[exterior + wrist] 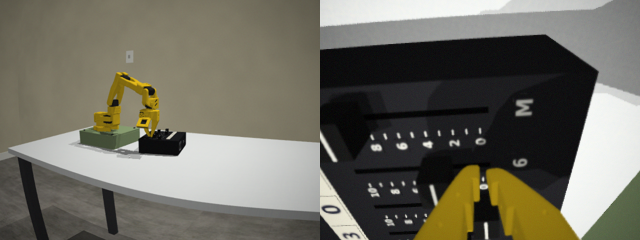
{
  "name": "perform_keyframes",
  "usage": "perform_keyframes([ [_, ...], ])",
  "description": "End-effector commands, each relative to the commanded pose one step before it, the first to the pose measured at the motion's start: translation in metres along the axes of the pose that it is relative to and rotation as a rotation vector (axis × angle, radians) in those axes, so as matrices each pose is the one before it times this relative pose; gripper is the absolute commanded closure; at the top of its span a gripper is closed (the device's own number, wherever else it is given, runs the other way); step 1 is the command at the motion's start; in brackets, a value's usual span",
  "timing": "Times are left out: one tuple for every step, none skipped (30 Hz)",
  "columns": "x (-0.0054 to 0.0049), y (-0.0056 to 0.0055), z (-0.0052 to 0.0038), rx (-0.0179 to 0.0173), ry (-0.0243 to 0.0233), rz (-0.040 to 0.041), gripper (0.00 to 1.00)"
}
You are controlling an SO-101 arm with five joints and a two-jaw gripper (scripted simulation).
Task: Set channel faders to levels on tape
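The black lighting desk sits on the white table beside the arm's base. In the wrist view its top fills part of the frame. The master slot, marked M, has its dark cap far along near the high end of the scale. Below it, the slot marked 6 has a black fader cap with a white line. My gripper is shut and empty, its tips over the 0 end of slot 6, just right of that cap. It also shows in the exterior view. A cream tape strip shows the digits 0 and 3.
The arm stands on a green base block left of the desk. More fader slots with scales lie below slot 6, partly hidden by my fingers. The table's curved front edge runs across the exterior view.
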State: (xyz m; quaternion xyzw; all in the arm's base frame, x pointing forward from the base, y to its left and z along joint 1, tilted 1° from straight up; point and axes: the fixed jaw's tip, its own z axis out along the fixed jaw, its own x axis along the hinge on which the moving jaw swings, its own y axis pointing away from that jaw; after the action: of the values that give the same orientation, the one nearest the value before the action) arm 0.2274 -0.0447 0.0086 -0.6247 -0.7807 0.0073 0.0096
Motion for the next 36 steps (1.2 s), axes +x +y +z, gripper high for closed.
perform_keyframes([
  [0.00287, 0.01053, -0.005079, -0.03632, -0.01179, -0.01892, 1.0],
  [0.0, 0.00005, -0.000007, 0.00001, 0.0, 0.0, 1.0],
  [0.0, 0.00001, -0.000002, -0.00001, 0.0, 0.0, 1.0],
  [0.0, 0.0, 0.0, 0.0, 0.0, 0.0, 1.0],
  [0.0, 0.0, 0.0, 0.0, 0.0, 0.0, 1.0],
  [0.0, 0.00001, -0.000001, 0.00001, 0.0, 0.0, 1.0],
  [0.0, 0.00004, -0.000008, -0.00001, 0.0, 0.0, 1.0],
  [0.0, 0.00009, -0.000017, 0.0, 0.0, 0.0, 1.0],
  [0.0, 0.00015, -0.00003, -0.00001, 0.0, 0.0, 1.0],
  [0.0, 0.0002, -0.000039, 0.0, 0.00001, 0.0, 1.0],
  [0.0, 0.00025, -0.00005, -0.00001, 0.0, 0.0, 1.0],
  [0.0, 0.00027, -0.000054, 0.0, 0.00001, 0.0, 1.0],
  [0.0, 0.00029, -0.000057, -0.00001, 0.0, 0.0, 1.0],
  [0.00001, 0.00027, -0.000053, 0.0, 0.00001, 0.0, 1.0],
  [0.00001, 0.00025, -0.000048, -0.00001, 0.0, 0.0, 1.0],
  [0.0, 0.0002, -0.000038, 0.0, 0.00001, 0.0, 1.0],
  [0.0, 0.00015, -0.000029, -0.00001, 0.0, 0.0, 1.0],
  [0.0, 0.00009, -0.000016, 0.0, 0.0, 0.0, 1.0],
  [0.0, 0.00004, -0.000008, -0.00001, 0.0, 0.0, 1.0],
  [0.0, 0.00001, 0.0, 0.00001, 0.0, 0.0, 1.0],
  [0.0, 0.0, 0.0, 0.0, 0.0, 0.0, 1.0],
  [0.0, 0.0, 0.0, 0.0, 0.0, 0.0, 1.0],
  [0.0, 0.0, -0.000002, -0.00001, 0.0, 0.0, 1.0],
  [0.0, 0.00002, -0.000006, 0.00001, 0.0, 0.0, 1.0],
  [0.0, 0.00006, -0.000017, -0.00001, 0.0, 0.0, 1.0],
  [0.0, 0.00009, -0.000027, 0.0, 0.0, 0.0, 1.0],
  [0.0, 0.00013, -0.000038, -0.00001, 0.0, 0.0, 1.0],
  [0.0, 0.00016, -0.000045, 0.0, 0.00001, 0.0, 1.0],
  [0.0, 0.00018, -0.000052, -0.00001, 0.0, 0.0, 1.0],
  [0.0, 0.00018, -0.000052, 0.0, 0.00001, 0.0, 1.0],
  [0.0, 0.00018, -0.000051, -0.00001, 0.0, 0.0, 1.0],
  [0.0, 0.00016, -0.000045, 0.0, 0.00001, 0.0, 1.0],
  [0.0, 0.00013, -0.000038, -0.00001, 0.0, 0.0, 1.0],
  [0.0, 0.00009, -0.000026, 0.0, 0.0, 0.0, 1.0],
  [0.0, 0.00006, -0.000017, -0.00001, 0.0, 0.0, 1.0],
  [0.0, 0.00002, -0.000006, 0.00001, 0.0, 0.0, 1.0],
])
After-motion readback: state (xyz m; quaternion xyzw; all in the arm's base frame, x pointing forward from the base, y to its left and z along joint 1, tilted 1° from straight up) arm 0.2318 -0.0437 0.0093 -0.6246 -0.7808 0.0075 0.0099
